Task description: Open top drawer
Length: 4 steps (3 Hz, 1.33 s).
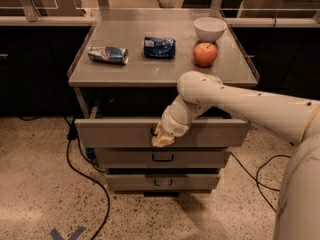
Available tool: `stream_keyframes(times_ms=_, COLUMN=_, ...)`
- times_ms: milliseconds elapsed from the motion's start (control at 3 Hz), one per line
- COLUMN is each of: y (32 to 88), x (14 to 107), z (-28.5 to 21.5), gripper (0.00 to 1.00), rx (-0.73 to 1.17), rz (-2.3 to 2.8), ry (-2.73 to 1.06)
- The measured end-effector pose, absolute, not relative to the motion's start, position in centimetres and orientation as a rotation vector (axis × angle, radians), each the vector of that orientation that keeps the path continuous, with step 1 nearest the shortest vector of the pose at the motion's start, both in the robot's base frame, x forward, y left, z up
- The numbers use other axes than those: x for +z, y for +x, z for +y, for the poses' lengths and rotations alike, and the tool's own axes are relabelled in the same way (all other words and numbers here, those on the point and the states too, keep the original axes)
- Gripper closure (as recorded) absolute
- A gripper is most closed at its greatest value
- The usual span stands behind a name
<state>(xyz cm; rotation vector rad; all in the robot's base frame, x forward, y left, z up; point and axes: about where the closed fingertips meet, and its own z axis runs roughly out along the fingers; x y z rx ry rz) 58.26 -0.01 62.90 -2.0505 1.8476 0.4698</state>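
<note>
End effector [163, 138] against top drawer [115, 133] front

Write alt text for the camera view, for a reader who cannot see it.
A white robot arm reaches down with its gripper at the middle of the top drawer, which stands partly open. On the cabinet top sit a crushed can, a blue packet, an apple and a white bowl.

The top drawer [112, 133] is a wide grey metal drawer with a flat front. It sits level, pulled partly out beyond the front edge of the table [125, 78]. The gripper [162, 137] is against the middle of its front.
</note>
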Motion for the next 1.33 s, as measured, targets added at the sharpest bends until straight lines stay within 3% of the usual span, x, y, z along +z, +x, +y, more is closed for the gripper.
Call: stream_keyframes(times_ms=1333, y=56.1, x=63.1, z=0.4, gripper=1.0, rx=0.515, rz=1.804, ry=-2.064)
